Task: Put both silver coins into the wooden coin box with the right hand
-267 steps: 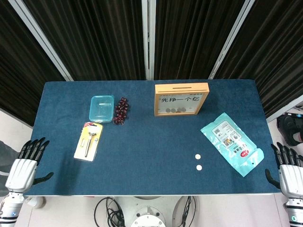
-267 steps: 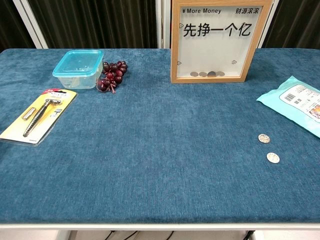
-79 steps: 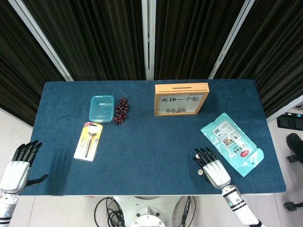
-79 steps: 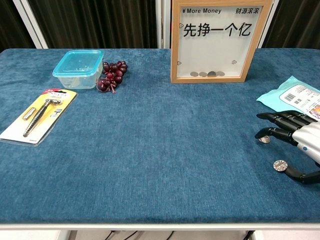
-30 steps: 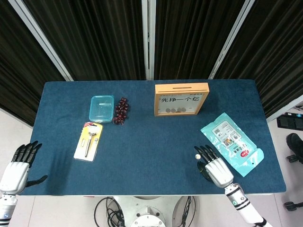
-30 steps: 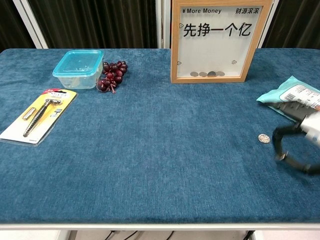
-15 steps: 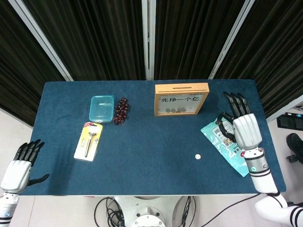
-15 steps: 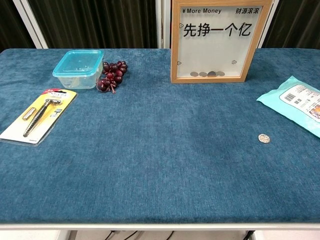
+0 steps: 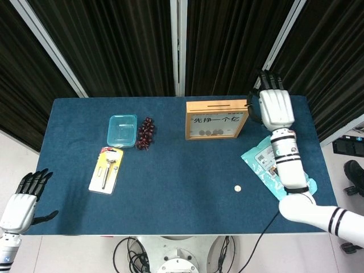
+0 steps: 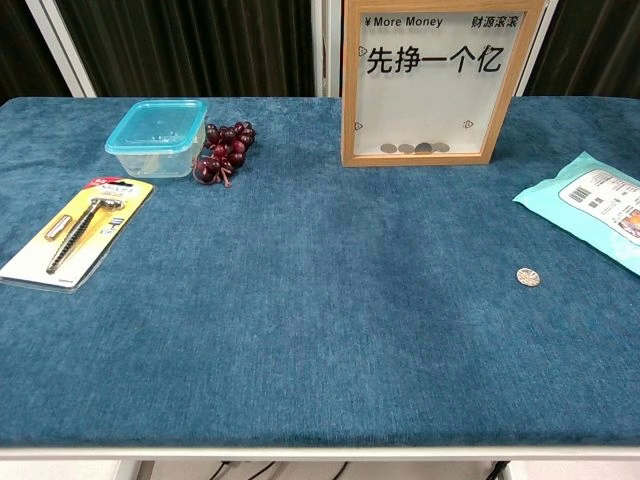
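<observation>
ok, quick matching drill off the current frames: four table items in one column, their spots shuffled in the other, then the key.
Things:
1. silver coin
2. grapes
3. tool pack
4. right hand

Places:
A. raised by the right end of the wooden coin box
B. alone on the cloth, just left of the teal pouch
C. right beside the clear blue container
D. front left area, nearer the table edge than the container

Pairs: 1-B, 2-C, 3-D, 4-A

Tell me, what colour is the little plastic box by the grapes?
See-through turquoise plastic box, clearest in the chest view.
</observation>
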Motion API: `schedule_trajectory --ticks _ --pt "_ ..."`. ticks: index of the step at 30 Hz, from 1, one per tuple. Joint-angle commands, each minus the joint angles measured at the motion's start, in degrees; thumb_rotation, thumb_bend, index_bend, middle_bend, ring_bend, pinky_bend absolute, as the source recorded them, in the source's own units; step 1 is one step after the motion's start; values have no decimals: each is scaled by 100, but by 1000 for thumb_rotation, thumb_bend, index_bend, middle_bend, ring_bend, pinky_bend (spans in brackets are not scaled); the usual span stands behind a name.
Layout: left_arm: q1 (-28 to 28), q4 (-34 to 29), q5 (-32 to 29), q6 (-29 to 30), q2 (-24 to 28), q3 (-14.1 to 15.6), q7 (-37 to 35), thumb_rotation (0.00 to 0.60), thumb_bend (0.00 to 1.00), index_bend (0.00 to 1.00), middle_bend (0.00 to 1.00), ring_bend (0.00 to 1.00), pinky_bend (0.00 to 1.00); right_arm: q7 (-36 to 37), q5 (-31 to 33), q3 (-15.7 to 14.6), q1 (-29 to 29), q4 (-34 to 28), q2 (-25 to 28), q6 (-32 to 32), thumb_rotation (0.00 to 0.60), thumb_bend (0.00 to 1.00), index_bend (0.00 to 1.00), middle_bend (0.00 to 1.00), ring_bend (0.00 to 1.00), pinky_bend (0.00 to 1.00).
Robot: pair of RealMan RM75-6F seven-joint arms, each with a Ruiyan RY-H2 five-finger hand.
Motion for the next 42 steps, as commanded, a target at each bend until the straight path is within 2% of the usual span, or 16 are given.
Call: schedule_trajectory --ticks 1,7,15,20,39,42 --pt "18 16 -6 19 24 8 -32 600 35 0 0 0 0 -1122 1402 64 1005 294 -404 -278 600 443 956 55 0 0" --pt "54 67 -49 32 61 12 -140 600 35 0 0 0 0 -1707 2644 35 1636 713 -742 -123 600 444 955 57 0 0" --pt "54 146 -66 29 81 -1 -271 600 34 0 0 0 0 -1950 3247 -74 2061 1124 -1114 43 600 446 954 58 0 0" --pt "42 190 -73 31 91 -23 -351 600 34 0 0 0 0 -1950 3228 -140 2150 1376 -1222 125 600 446 949 58 0 0" --pt "6 265 -103 -36 58 -39 -432 600 35 0 0 0 0 -1892 3292 -241 2226 1733 -1386 7 600 447 941 57 0 0" --pt "2 272 -105 -48 52 -37 -430 600 34 0 0 0 0 -1874 3301 -255 2204 1715 -1356 -62 600 444 880 53 0 0"
